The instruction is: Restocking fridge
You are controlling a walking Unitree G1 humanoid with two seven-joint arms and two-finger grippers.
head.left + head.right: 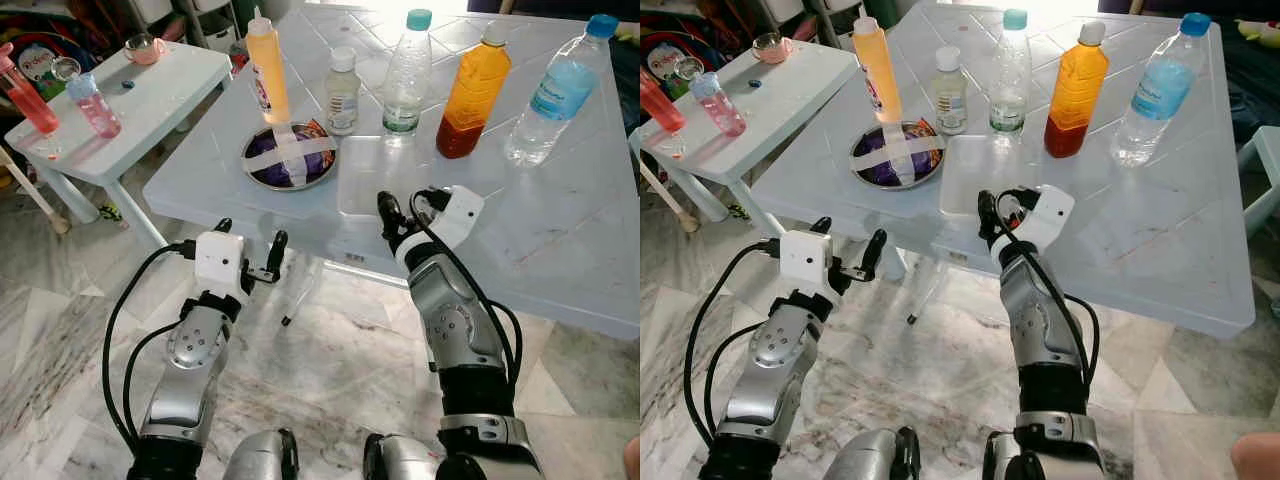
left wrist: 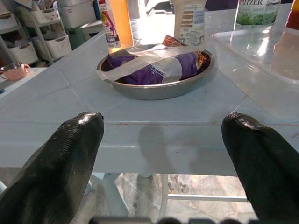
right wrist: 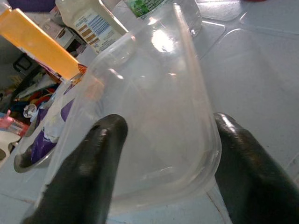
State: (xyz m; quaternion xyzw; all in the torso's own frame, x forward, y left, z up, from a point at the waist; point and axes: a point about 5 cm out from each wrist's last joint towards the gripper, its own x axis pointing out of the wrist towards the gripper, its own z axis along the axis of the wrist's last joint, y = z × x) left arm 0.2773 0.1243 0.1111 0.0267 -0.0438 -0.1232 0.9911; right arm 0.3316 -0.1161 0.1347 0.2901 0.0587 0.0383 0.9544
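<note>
- Right gripper [image 3: 163, 154] is reaching over the white table's [image 1: 560, 230] near edge, fingers spread either side of the clear plastic container [image 1: 375, 175], not clamped.
- Left gripper [image 1: 250, 250] is hovering just short of the edge, fingers apart, facing the metal bowl [image 1: 289, 157] holding a purple packet [image 2: 154, 70].

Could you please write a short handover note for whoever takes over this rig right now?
Left gripper: open, empty, just short of the near edge of the white table, facing the round metal dish of purple packets.
Right gripper: open, fingers straddling the near end of the clear plastic tray; not gripping yet.
On the table behind: tall orange squeeze bottle, small white-capped bottle, clear teal-capped bottle, amber juice bottle, blue-capped water bottle.
Done: nothing picked up.
Left: everything.
</note>
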